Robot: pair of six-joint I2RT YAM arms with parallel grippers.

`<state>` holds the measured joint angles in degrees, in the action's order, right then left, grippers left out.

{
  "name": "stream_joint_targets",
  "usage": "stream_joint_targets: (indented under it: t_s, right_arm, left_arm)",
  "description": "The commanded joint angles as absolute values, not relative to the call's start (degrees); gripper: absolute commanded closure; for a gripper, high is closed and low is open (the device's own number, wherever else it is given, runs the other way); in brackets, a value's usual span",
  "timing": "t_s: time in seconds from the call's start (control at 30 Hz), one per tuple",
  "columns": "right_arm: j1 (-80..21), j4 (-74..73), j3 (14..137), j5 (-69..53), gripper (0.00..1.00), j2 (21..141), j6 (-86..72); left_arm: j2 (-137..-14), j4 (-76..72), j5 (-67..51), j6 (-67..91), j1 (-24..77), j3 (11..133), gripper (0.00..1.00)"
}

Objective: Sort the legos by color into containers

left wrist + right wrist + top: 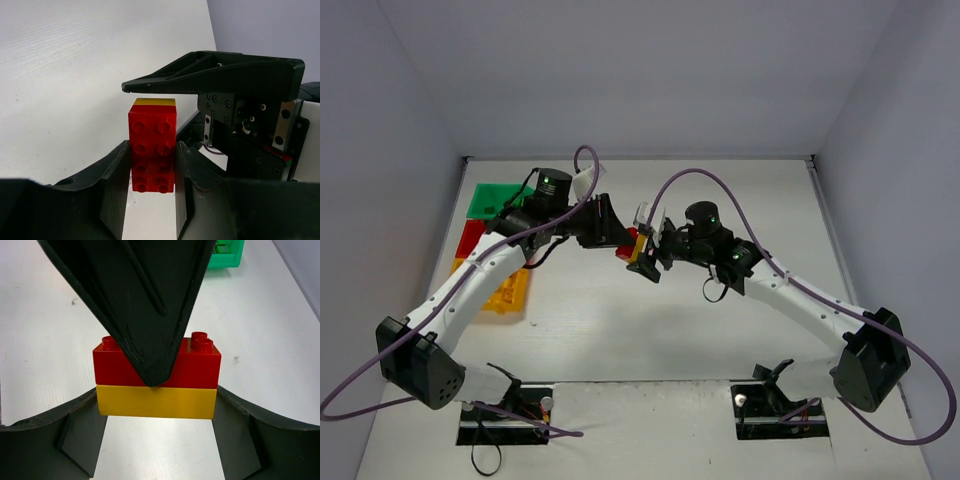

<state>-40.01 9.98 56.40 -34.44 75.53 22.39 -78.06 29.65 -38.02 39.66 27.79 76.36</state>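
A red lego [152, 145] stacked on a yellow lego [156, 402] hangs in the air between my two grippers at mid-table [632, 247]. My left gripper [152, 172] is shut on the red brick's sides; in the top view it [612, 228] comes in from the left. My right gripper [156, 410] is shut on the yellow brick's ends; in the top view it [647, 260] comes in from the right. In the right wrist view the red brick [200, 367] is partly hidden by a left finger [145, 300]. The green bin [492, 200], red bin [471, 236] and yellow-orange bin [508, 291] stand at the left.
The three bins lie partly under my left arm [470, 285]. The green bin also shows at the top of the right wrist view [226, 255]. Grey walls enclose the white table [650, 330] on three sides. No other loose bricks show.
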Motion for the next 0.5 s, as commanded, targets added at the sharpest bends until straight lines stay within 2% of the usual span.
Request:
stream_joint_targets:
  t_s: [0.0, 0.47]
  right_arm:
    - [-39.82, 13.01, 56.69, -33.13, 0.27, 72.86, 22.15]
    - [-39.81, 14.94, 59.59, -34.28, 0.28, 73.13, 21.36]
  left_arm:
    - [-75.41, 26.02, -39.9, 39.02, 27.77, 78.13, 0.97]
    - [-76.55, 25.22, -40.08, 39.2, 27.86, 77.17, 0.97]
